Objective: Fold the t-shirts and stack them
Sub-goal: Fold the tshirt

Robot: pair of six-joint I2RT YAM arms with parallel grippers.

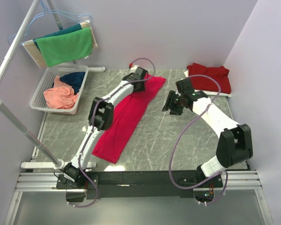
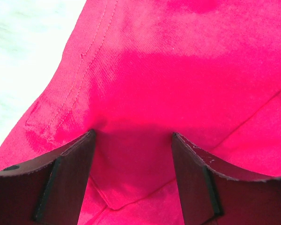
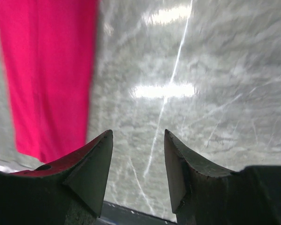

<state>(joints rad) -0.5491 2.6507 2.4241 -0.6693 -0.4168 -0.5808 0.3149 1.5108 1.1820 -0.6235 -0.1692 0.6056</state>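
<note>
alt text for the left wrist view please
Bright pinkish-red t-shirt fills nearly the whole frame, a stitched hem running down its left side. Two dark fingers stand apart at the bottom edge, over the fabric; pale table shows top left.

The left arm hides part of the pinkish-red t-shirt; the left wrist view crops it. The right wrist view blurs it.

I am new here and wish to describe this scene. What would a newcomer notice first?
First, the bright red shirt, folded into a long strip lying slantwise across the middle of the table, with the left gripper open at its far end. Then the green towel hanging at far left, above a white basket.
</note>
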